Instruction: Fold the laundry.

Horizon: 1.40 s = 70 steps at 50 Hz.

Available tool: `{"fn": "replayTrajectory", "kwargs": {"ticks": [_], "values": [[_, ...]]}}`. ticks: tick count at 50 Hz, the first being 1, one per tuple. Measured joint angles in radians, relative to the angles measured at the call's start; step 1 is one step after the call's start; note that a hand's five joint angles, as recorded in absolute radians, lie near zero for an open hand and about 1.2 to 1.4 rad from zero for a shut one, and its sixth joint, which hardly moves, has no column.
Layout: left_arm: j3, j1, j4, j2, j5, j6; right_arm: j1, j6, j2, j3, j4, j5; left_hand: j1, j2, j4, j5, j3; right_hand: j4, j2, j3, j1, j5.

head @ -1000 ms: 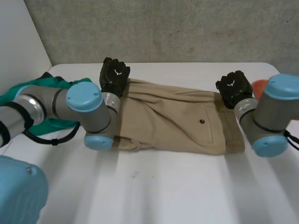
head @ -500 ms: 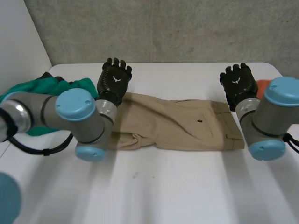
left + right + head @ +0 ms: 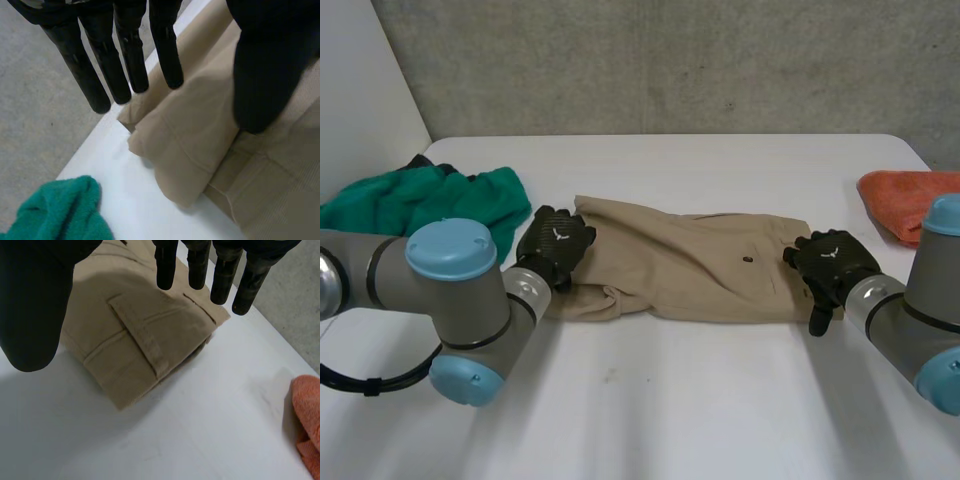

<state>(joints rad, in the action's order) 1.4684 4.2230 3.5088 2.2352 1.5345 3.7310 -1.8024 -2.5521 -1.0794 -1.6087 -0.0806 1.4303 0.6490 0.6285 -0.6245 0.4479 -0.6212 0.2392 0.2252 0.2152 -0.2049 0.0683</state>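
Item under task: a pair of tan trousers (image 3: 690, 265), folded lengthwise into a long band, lying flat across the middle of the white counter (image 3: 670, 400). The waistband end, with a belt loop and a buttoned back pocket, points to the robot's right. The leg ends point to its left.

Left hand (image 3: 555, 245): positioned palm down over the leg end of the trousers, between the near and far corners. In the left wrist view its fingers (image 3: 125, 65) are straight and slightly spread, reaching past the far edge of the stacked cloth layers. The thumb (image 3: 260, 75) stands apart over the cloth. Nothing is pinched. Whether the thumb tip touches the fabric cannot be told.

Right hand (image 3: 830, 265): positioned palm down at the waistband end, at the near corner. In the right wrist view its fingers (image 3: 165, 265) are straight and set apart above the waistband. The thumb (image 3: 30, 305) is held wide over the near side. No cloth is gripped.

Other items: a crumpled green cloth (image 3: 420, 200) lies on the counter near the leg end, apart from the trousers. An orange cloth (image 3: 910, 200) lies at the counter's right edge, well apart from the waistband.
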Motion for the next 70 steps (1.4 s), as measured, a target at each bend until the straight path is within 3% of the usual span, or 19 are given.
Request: {"fn": "replayTrajectory", "kwargs": {"ticks": [5,8,29,34,47,51,54,56,57,70], "values": [[-0.027,0.004,0.0,0.034,0.001,-0.012,0.014,-0.019,0.001,-0.008,-0.003,0.001,0.484,0.47,-0.475,0.468,-0.473,0.0,0.0,0.0,0.0,0.0],[-0.031,0.003,0.0,0.046,0.005,-0.012,0.023,-0.027,0.001,-0.013,-0.006,0.002,0.508,0.561,-0.568,0.534,-0.563,0.002,0.003,0.008,-0.003,0.003],[0.183,-0.026,-0.006,-0.172,0.032,0.006,0.065,-0.032,-0.002,-0.067,-0.03,-0.063,0.508,0.567,-0.573,0.534,-0.569,0.085,0.087,0.11,-0.089,0.085],[0.183,-0.014,0.001,-0.166,0.038,0.0,0.064,-0.032,-0.002,-0.07,-0.031,-0.066,-0.121,-0.044,0.034,-0.031,0.03,0.085,0.087,0.11,-0.089,0.088],[0.13,0.03,0.008,-0.096,0.032,-0.009,0.064,-0.032,-0.004,-0.085,-0.04,-0.064,-0.136,-0.076,0.076,-0.077,0.064,0.085,0.087,0.11,-0.09,0.088],[0.127,0.031,0.005,-0.072,0.032,-0.007,0.064,-0.033,-0.007,-0.089,-0.053,-0.064,-0.13,-0.073,0.073,-0.073,0.062,0.086,0.087,0.111,-0.092,0.09],[0.126,0.031,0.002,-0.062,0.032,-0.008,0.063,-0.033,-0.01,-0.09,-0.067,-0.064,0.249,0.234,-0.237,0.233,-0.238,0.109,0.11,0.135,-0.111,0.106],[0.126,0.03,0.002,-0.06,0.033,-0.008,0.063,-0.033,-0.011,-0.09,-0.073,-0.064,0.284,0.267,-0.271,0.267,-0.272,0.118,0.12,0.144,-0.12,0.114],[0.126,0.03,0.003,-0.059,0.037,-0.009,0.063,-0.032,-0.011,-0.089,-0.08,-0.064,0.494,0.511,-0.516,0.508,-0.514,0.151,0.152,0.177,-0.146,0.141],[0.154,0.026,0.001,-0.111,0.076,-0.001,0.062,-0.031,-0.008,-0.079,-0.145,-0.066,0.497,0.566,-0.573,0.542,-0.566,0.343,0.358,0.368,-0.3,0.311]]}}
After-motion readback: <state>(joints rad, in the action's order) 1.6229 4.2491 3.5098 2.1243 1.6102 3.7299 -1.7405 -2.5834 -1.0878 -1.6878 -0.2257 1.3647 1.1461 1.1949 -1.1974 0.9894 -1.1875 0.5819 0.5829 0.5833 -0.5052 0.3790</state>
